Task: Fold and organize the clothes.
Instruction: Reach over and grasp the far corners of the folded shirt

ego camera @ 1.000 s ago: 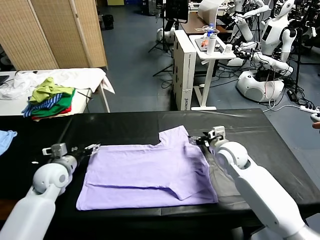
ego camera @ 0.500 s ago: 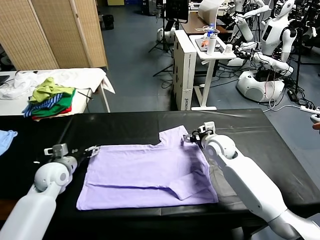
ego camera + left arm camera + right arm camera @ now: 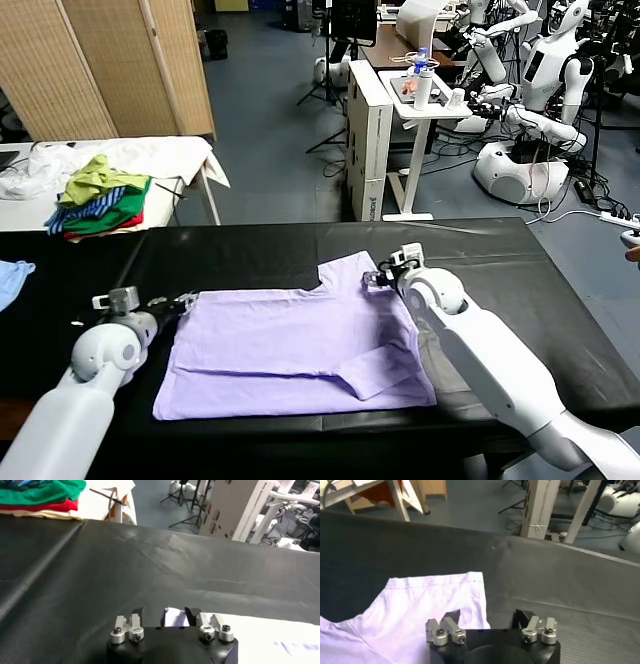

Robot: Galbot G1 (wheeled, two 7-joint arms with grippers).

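The pale lavender T-shirt (image 3: 290,340) lies flat on the black table (image 3: 250,250), partly folded, with one sleeve reaching toward the far side. My left gripper (image 3: 180,298) sits low at the shirt's far left corner. In the left wrist view that gripper (image 3: 164,613) has its jaws apart, with the shirt's corner (image 3: 173,617) lying between them. My right gripper (image 3: 375,277) is at the right edge of the sleeve. In the right wrist view it (image 3: 487,616) stands open over that edge, one finger over cloth and the other over bare table.
A heap of green, striped and red garments (image 3: 100,195) rests on a white table at the far left. A small light blue cloth (image 3: 10,275) lies at the black table's left edge. A white cabinet (image 3: 368,140) stands beyond the table.
My right gripper has come down and left to the sleeve's right edge. My left gripper has edged slightly toward the shirt's corner. The shirt has not moved.
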